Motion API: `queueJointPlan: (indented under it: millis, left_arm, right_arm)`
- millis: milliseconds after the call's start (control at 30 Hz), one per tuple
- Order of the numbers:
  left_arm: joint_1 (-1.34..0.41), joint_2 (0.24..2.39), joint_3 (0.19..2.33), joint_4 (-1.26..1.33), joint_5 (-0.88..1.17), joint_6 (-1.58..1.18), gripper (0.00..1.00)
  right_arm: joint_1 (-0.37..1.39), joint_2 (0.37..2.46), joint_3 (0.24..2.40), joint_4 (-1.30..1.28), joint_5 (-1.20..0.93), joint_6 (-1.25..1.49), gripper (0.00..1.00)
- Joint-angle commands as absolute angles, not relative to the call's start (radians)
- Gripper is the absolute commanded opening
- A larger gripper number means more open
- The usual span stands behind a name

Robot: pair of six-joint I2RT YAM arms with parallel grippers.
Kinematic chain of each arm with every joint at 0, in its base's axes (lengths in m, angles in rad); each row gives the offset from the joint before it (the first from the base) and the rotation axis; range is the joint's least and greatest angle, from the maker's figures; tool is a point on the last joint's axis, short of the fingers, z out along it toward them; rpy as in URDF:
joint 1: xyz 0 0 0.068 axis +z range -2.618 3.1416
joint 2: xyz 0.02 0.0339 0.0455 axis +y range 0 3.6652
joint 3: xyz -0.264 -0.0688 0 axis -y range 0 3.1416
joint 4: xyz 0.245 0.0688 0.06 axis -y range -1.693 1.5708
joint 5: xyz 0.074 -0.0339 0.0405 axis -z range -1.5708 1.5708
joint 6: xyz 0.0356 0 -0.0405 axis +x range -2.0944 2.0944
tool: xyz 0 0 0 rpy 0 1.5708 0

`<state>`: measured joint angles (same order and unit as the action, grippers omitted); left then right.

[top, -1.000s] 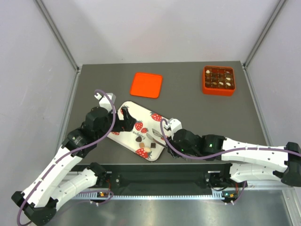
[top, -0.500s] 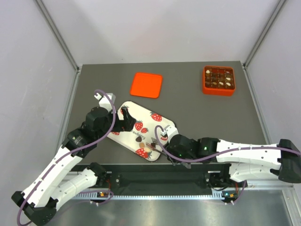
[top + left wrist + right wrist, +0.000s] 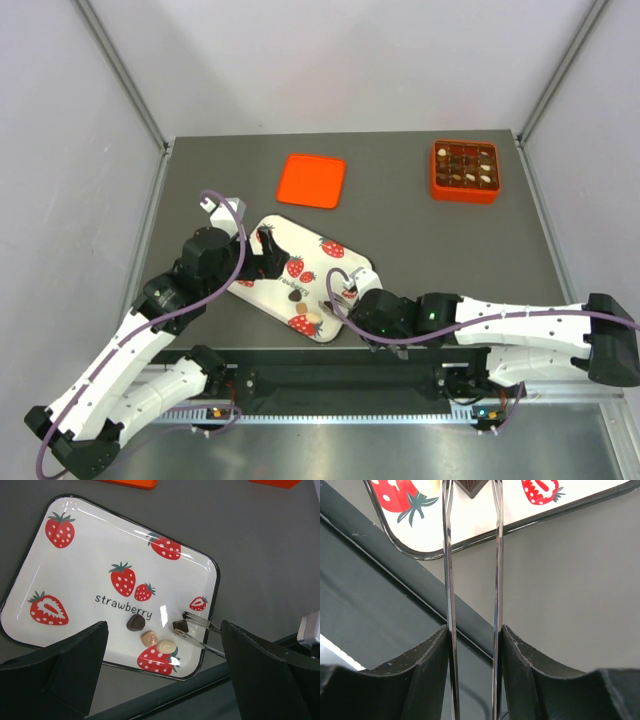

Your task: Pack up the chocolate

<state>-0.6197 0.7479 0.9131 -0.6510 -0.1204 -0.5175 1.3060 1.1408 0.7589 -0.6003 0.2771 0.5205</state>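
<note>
Right pincer: mine, clasped on a pair of metal tweezers; their two arms lie against the inner faces of my fingers and stand apart.
Tweezer tips: they reach in over the near edge of the strawberry tray, one on either side of the dark square chocolate; I cannot tell whether they pinch it.
Left pincer: mine, jaws spread wide, holding nothing, above the tray's left part.
Other loose chocolate: on the tray near the square lie a dark rounded piece, a light brown piece and a cream piece, the last two side by side.
Packed chocolate: in the compartments of the orange box at the far right of the table, well apart from the tray.
Orange lid: flat on the table beyond the tray.
</note>
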Motion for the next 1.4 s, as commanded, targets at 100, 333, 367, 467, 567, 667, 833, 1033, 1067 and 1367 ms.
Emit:
queueJointPlan:
  millis: [100,333,367,467,567,667,833,1033,1067,1367]
  left_arm:
    - [-0.618,0.736,0.942,-0.63,-0.118,-0.522,0.99]
    - [-0.617,0.73,0.942,-0.638,-0.127,-0.518,0.99]
    - [-0.618,0.732,0.943,-0.638,-0.129,-0.518,0.99]
    - [-0.617,0.732,0.948,-0.638,-0.132,-0.515,0.99]
    - [-0.615,0.733,0.951,-0.638,-0.13,-0.514,0.99]
    - [-0.617,0.733,0.959,-0.641,-0.13,-0.512,0.99]
    - [-0.617,0.729,0.968,-0.65,-0.143,-0.508,0.99]
    - [-0.617,0.724,0.973,-0.657,-0.15,-0.505,0.99]
    - [-0.617,0.723,0.971,-0.658,-0.152,-0.505,0.99]
    - [-0.617,0.707,0.971,-0.669,-0.153,-0.506,0.99]
  right_arm:
    - [1.333,1.158,0.79,-0.586,0.288,0.541,0.41]
    - [1.338,1.18,0.824,-0.601,0.299,0.548,0.36]
    - [1.338,1.18,0.836,-0.603,0.305,0.548,0.36]
    - [1.336,1.173,0.863,-0.62,0.339,0.552,0.35]
    - [1.336,1.173,0.903,-0.646,0.368,0.549,0.35]
    - [1.333,1.184,0.94,-0.661,0.385,0.542,0.35]
    - [1.319,1.206,0.983,-0.676,0.396,0.526,0.35]
    - [1.195,1.216,1.009,-0.684,0.376,0.499,0.35]
    - [1.127,1.216,1.009,-0.681,0.356,0.491,0.35]
    - [0.64,1.201,1.115,-0.675,0.336,0.335,0.35]
